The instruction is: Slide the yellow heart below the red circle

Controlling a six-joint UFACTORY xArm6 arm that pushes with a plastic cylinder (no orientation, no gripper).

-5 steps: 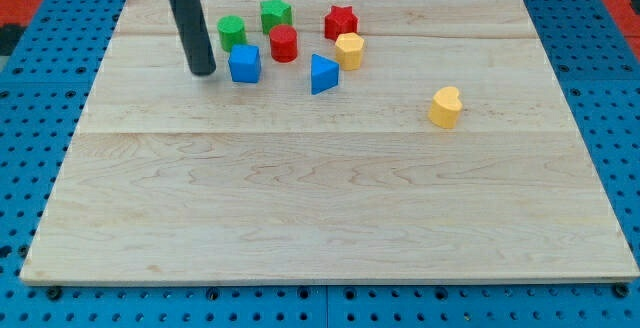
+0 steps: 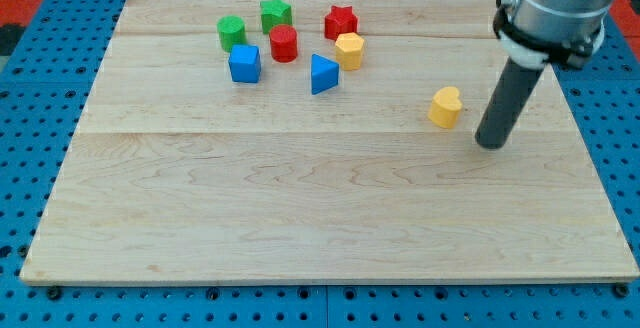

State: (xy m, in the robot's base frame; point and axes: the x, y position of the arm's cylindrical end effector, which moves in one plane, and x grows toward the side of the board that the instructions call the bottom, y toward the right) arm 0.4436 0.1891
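Note:
The yellow heart point(image 2: 446, 107) lies right of the board's middle, far from the other blocks. The red circle point(image 2: 284, 43) stands in the cluster at the view's top left of centre. My tip point(image 2: 491, 144) rests on the board just right of the yellow heart and a little lower, with a small gap between them. The rod rises from there to the view's top right.
Around the red circle are a green circle point(image 2: 231, 32), a green star point(image 2: 276, 13), a red star point(image 2: 341, 21), a yellow hexagon point(image 2: 349, 49), a blue cube point(image 2: 245, 64) and a blue triangle point(image 2: 322, 73). The wooden board point(image 2: 320, 218) lies on a blue pegboard.
My tip has moved from left of the blue cube across the board to the right of the yellow heart. No block has moved.

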